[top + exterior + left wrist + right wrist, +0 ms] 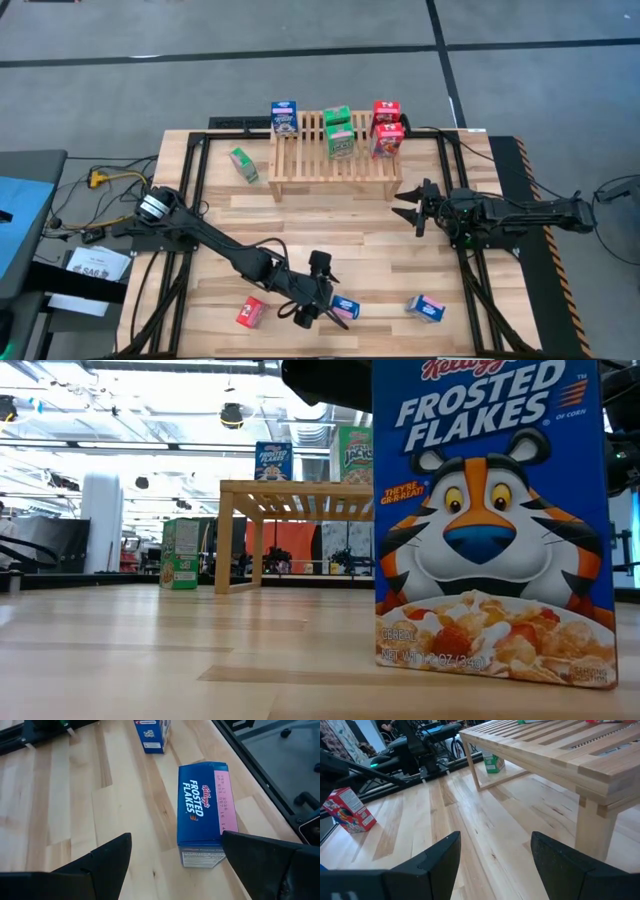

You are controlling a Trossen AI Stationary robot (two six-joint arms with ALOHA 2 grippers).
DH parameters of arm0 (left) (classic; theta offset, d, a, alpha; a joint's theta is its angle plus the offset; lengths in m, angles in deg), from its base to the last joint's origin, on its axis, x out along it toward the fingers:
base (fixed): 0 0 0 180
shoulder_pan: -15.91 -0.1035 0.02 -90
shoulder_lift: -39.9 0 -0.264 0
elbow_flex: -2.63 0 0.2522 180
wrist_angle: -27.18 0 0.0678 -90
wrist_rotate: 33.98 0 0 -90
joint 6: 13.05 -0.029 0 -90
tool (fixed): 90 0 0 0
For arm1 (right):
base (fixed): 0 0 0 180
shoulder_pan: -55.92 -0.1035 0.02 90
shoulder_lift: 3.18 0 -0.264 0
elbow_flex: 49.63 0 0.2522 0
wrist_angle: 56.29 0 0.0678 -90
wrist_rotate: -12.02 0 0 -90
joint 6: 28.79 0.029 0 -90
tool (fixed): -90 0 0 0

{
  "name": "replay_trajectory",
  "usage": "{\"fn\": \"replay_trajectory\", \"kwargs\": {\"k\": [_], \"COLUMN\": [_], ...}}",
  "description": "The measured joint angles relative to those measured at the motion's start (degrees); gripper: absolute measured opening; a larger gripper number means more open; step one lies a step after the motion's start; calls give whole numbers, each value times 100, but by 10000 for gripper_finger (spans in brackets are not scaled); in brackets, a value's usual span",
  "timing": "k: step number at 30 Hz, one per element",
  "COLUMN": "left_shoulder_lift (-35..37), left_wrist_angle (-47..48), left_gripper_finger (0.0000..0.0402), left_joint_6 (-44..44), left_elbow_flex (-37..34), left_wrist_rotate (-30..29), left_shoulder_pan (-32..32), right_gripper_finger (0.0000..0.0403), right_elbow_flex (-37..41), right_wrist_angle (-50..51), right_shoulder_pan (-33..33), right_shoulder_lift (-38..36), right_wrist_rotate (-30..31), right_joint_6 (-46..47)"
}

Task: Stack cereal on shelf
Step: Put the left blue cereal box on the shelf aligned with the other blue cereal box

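Near the bench's front edge, the left gripper (322, 308) hovers with fingers spread wide around, not gripping, a blue cereal box (202, 812) standing upright. Next step, likely: lower and close. By the shelf (335, 155), which holds several boxes, the right gripper (414, 207) waits open, empty.

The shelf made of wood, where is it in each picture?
High view: the shelf is top middle, with boxes on it.
Low view: the shelf is far back, left of the big blue box.
Left wrist view: not in it.
Right wrist view: the shelf is upper right, close up.
Shared landmark: the green box on the table beside the shelf.
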Motion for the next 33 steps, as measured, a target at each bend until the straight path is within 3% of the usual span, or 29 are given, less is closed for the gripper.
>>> {"fn": "replay_trajectory", "kwargs": {"k": [33], "left_shoulder_lift": [-280], "left_wrist_angle": [-298], "left_gripper_finger": [302], "left_joint_6": [92], "left_elbow_flex": [101], "left_wrist_rotate": [268], "left_shoulder_pan": [83], "right_gripper_finger": [266], "right_elbow_flex": [0], "right_wrist_angle": [4], "right_shoulder_pan": [0], "right_shoulder_lift": [0], "right_wrist_rotate": [-4], "right_joint_6": [-2]}}
